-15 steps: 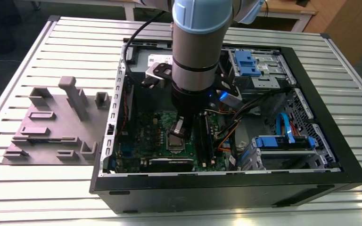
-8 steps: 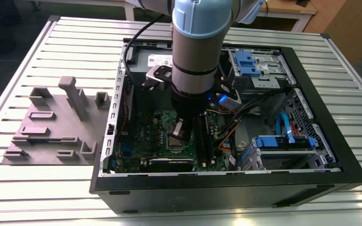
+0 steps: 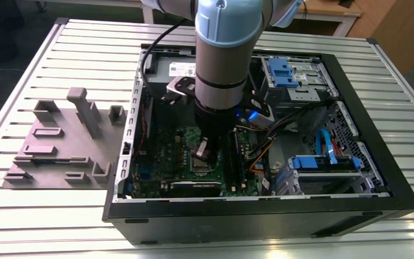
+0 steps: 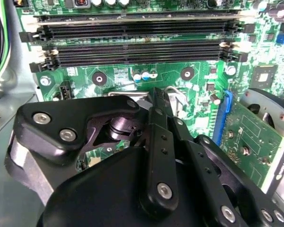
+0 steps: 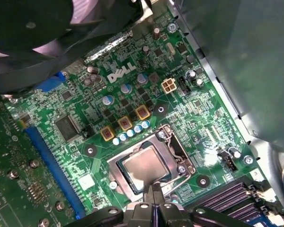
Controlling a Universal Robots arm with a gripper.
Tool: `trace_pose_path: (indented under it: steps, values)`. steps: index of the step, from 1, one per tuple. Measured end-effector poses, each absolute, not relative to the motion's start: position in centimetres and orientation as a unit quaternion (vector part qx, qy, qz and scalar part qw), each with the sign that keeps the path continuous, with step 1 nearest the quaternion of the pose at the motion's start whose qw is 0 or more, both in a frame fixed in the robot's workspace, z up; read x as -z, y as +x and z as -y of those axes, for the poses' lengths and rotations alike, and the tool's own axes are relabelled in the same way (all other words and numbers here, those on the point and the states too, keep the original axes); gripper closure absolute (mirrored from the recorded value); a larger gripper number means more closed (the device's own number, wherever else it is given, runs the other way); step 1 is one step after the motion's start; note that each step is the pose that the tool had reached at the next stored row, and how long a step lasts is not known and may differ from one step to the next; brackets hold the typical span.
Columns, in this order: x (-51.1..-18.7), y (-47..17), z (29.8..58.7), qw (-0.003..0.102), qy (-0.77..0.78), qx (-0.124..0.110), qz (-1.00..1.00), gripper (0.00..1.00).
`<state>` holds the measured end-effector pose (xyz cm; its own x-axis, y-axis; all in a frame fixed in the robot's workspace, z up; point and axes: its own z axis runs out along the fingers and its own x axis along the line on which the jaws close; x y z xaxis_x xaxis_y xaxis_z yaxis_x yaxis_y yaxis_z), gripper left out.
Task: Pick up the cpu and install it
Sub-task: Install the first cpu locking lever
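Cpu [image 5: 143,165] lies flat in the socket of the green board [image 5: 199,118], its silvery top facing up and the metal socket frame [image 5: 114,174] around it. The board lines the floor of the open computer case [image 3: 264,209], which lies on its side on the slatted tabletop [image 3: 49,216]. In the exterior view the socket sits about midway across the board, with the dark memory slots [image 3: 233,154] just to the exterior view's right. A grey fixture block [image 3: 63,145] stands outside the case on the exterior view's left.

The arm [image 3: 221,54] comes straight down into the case, and the tool [image 3: 202,152] hangs right over the socket. In the first wrist view the tool [image 5: 154,188] tapers to one narrow tip. Its two fingers are drawn together and nothing is visible between them. That tip crosses the cpu's edge on the side that faces the memory slots [image 5: 227,196]. The chip is therefore directly beneath the tool, its middle only slightly off from the tip, away from the slots. I cannot tell whether the tip and the metal touch.

Being square, the cpu has no long axis to speak of. What counts is how its edges lie, and they run parallel to the frame's edges. It looks squared up in its seat, not twisted and not propped on a corner. By my judgement the chip is down in the socket, and the relation that matters is the vertical one, with the tool above and the chip flat below.
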<state>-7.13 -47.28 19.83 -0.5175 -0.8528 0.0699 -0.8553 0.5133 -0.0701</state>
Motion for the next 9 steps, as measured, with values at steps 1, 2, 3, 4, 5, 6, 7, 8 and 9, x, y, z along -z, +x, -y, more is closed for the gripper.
trace_pose_path:
  steps: [1, 2, 3, 4, 5, 6, 7, 8, 9]
  values:
    - [-19.73, -7.15, 47.28, 0.013, 0.489, -0.048, 0.871, 0.9]
    - [-19.65, -7.17, 47.29, 0.012, 0.488, -0.048, 0.871, 0.9]
    - [-19.62, -7.22, 47.29, 0.012, 0.487, -0.048, 0.872, 0.9]
    - [-19.62, -7.27, 47.29, 0.012, 0.487, -0.049, 0.872, 0.9]
    - [-19.61, -7.3, 47.28, 0.012, 0.487, -0.049, 0.872, 0.9]
    - [-19.59, -7.3, 47.29, 0.012, 0.487, -0.049, 0.872, 0.9]
    - [-19.59, -7.3, 47.29, 0.012, 0.487, -0.049, 0.872, 0.9]
    - [-19.59, -7.31, 47.29, 0.012, 0.486, -0.049, 0.872, 0.9]
    - [-19.58, -7.34, 47.3, 0.012, 0.486, -0.049, 0.872, 0.9]
